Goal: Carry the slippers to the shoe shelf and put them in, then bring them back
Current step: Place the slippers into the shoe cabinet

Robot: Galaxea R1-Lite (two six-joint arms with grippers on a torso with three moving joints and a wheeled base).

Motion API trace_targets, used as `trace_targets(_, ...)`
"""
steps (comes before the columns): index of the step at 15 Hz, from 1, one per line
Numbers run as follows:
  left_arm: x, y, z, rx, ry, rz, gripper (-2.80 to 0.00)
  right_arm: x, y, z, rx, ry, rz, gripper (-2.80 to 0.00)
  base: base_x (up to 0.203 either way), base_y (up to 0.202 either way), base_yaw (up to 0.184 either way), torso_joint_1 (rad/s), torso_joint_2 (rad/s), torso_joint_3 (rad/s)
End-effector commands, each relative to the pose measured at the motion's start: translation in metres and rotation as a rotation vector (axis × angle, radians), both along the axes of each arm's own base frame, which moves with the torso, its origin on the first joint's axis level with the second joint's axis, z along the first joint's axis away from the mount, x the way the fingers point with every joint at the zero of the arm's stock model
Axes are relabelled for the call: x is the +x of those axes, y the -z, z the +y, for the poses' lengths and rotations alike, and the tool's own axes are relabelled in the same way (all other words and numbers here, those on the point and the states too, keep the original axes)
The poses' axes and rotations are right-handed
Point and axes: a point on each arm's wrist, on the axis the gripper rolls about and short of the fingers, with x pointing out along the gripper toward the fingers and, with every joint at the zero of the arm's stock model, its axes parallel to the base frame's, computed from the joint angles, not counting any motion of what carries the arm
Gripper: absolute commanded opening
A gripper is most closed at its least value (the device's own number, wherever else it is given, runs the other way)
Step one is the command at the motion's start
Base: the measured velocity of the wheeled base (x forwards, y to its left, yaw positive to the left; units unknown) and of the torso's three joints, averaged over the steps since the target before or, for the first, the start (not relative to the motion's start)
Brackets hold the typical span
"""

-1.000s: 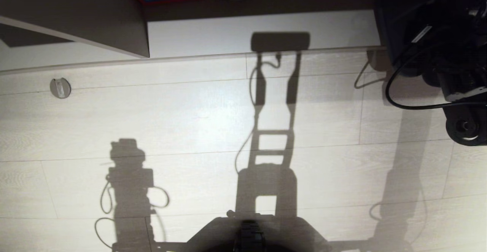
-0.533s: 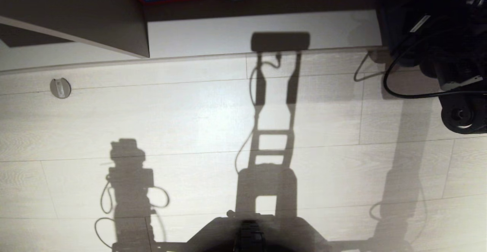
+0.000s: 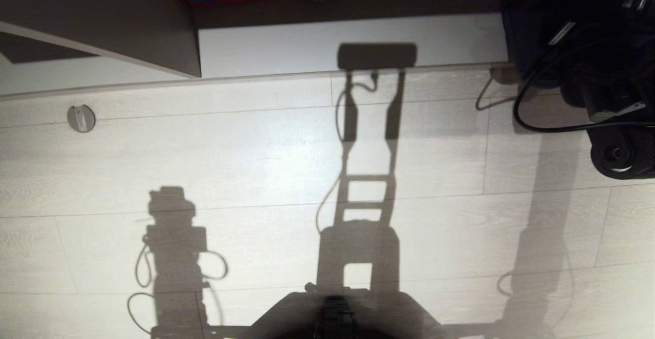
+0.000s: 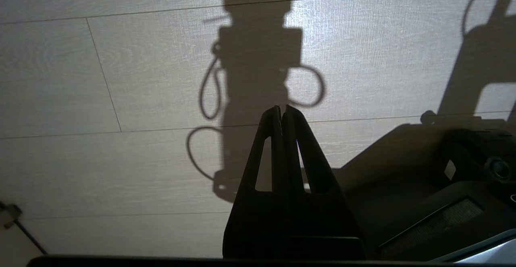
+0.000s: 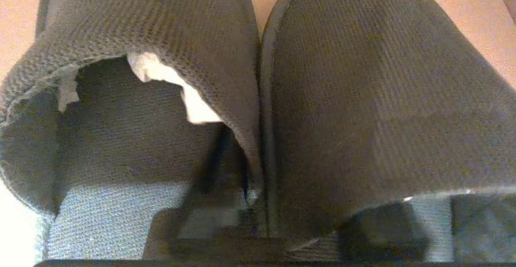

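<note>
The slippers (image 5: 258, 109) lie side by side on a pale orange-lit board, filling the right wrist view; whether this is the shelf cannot be told. The right claw (image 5: 278, 226) sits at their openings, its grip unclear. The left claw (image 4: 282, 111) hangs clenched over the floor (image 4: 100, 77). The carry back looks undone.

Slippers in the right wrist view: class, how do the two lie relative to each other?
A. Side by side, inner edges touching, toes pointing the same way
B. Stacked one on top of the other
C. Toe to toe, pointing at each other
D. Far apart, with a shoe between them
A: the slippers lie side by side with inner edges pressed together, both rounded toes pointing the same way.
</note>
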Motion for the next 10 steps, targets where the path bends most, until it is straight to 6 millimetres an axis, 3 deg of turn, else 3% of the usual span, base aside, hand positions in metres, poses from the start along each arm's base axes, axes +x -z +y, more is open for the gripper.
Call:
trace_targets(1,0.0,0.0,0.0,0.0,-0.001,-0.001,-2.8,-0.001,-0.002,0.0,-0.001,0.0,-0.011,0.0,0.0,0.0,0.0,0.0,0.0,0.0)
trace_targets(10,0.0,0.0,0.0,0.0,-0.001,-0.001,-2.8,-0.014,-0.012,0.0,-0.002,-0.002,-0.035,0.0,0.0,0.0,0.0,0.0,0.0,0.0)
